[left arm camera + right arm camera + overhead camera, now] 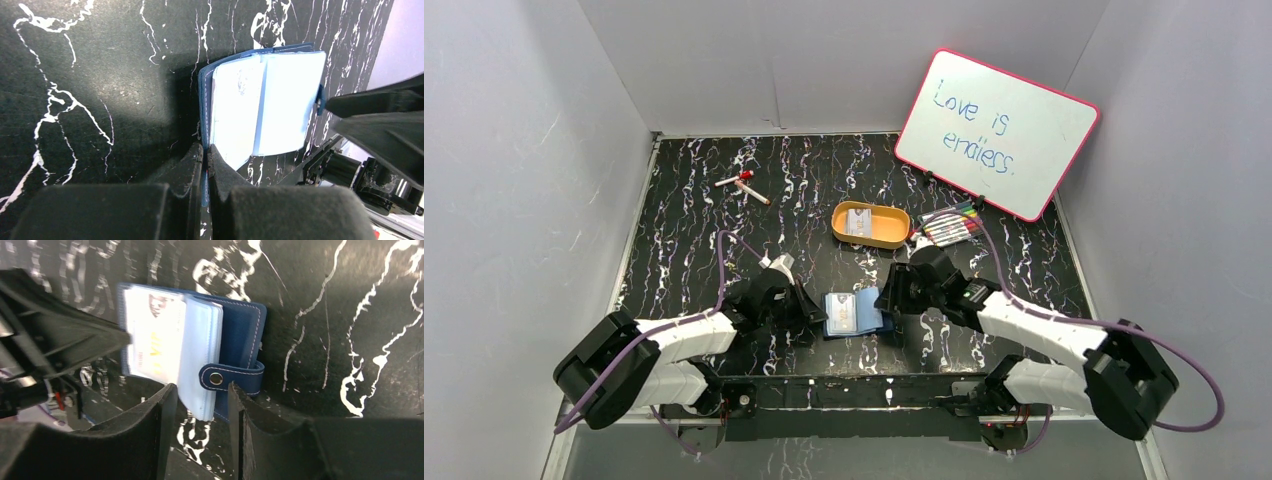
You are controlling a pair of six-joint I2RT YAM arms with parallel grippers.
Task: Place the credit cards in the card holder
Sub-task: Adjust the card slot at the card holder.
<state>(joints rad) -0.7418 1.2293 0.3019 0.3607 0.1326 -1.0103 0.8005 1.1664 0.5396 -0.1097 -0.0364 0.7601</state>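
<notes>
An open navy card holder lies at the near centre of the marbled worktop. At its nine o'clock, the left fingers pinch its cover. At three o'clock, the right fingers straddle its snap tab, grip unclear. Farther, at twelve o'clock, cards rest in an orange tray.

My left gripper pinches the card holder's left edge; the card print is too blurred to read.

A navy-blue card holder lies open on the black marbled table, clear sleeves fanned upward, snap-button tab hanging loose. Pale credit cards rest farther back inside an orange tray.
</notes>
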